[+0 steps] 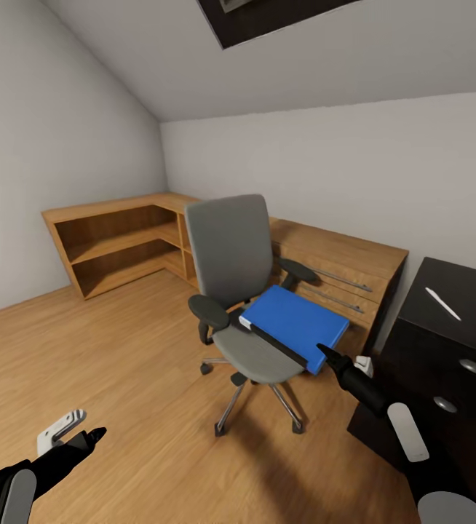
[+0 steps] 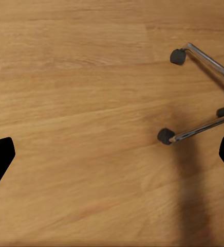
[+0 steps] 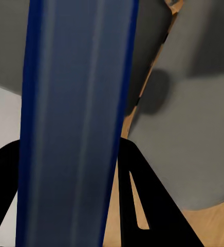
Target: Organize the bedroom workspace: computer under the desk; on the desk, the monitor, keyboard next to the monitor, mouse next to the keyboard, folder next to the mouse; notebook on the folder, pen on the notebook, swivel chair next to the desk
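The swivel chair [image 1: 242,291] sat mid-room with the blue folder [image 1: 296,324] held above its seat – right gripper [image 1: 324,354] clamped on the folder's edge, left gripper [image 1: 92,435] spread open over bare floor [image 1: 121,349].

The swivel chair [image 1: 249,306] stands on the wooden floor [image 1: 121,378], blue folder [image 1: 296,324] held above its seat.
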Controlling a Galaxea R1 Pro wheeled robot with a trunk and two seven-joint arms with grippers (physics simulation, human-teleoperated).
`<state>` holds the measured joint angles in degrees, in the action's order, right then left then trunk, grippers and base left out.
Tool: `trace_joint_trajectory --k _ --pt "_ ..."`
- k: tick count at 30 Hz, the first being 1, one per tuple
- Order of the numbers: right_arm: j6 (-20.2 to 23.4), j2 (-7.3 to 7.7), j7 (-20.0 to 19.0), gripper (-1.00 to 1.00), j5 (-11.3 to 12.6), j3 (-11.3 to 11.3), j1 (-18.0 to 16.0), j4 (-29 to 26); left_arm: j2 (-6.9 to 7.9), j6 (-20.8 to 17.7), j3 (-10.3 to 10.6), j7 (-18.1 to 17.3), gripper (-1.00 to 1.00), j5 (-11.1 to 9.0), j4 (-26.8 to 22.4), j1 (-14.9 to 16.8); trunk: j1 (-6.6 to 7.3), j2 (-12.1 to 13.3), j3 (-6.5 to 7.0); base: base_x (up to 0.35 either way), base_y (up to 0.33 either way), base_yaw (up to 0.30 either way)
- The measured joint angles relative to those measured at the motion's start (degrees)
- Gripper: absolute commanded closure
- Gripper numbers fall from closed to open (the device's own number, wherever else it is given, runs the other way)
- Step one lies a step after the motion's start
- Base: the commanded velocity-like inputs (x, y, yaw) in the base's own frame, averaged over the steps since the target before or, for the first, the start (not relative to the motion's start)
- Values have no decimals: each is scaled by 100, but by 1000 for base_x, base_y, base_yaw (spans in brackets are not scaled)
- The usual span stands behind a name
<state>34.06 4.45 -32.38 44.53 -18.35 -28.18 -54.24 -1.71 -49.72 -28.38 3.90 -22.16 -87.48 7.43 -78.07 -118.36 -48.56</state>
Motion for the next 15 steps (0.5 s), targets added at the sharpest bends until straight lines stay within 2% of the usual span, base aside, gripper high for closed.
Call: trace_joint_trajectory --k 11,12,13,14,15 --pt "4 11 -30 100 2 -9 0 -2 -1 2 14 0 -100 5 73 1 242 441 197 -10 -1 0" --pt "42 42 -407 100 56 -12 -2 -81 -80 21 146 13 -100 9 470 -2 263 481 215 -118 0 0" --pt "31 45 -462 100 14 -11 0 -133 -94 26 167 11 -100 15 578 -1 285 521 233 -331 0 0" --pt "42 54 -509 100 26 -12 -1 -276 -97 335 179 -23 -100 370 1372 -2 305 561 251 -313 0 0" --pt "30 57 -509 100 -8 -11 0 -284 -100 500 185 -30 -100 435 1624 1 326 602 269 -293 0 0"
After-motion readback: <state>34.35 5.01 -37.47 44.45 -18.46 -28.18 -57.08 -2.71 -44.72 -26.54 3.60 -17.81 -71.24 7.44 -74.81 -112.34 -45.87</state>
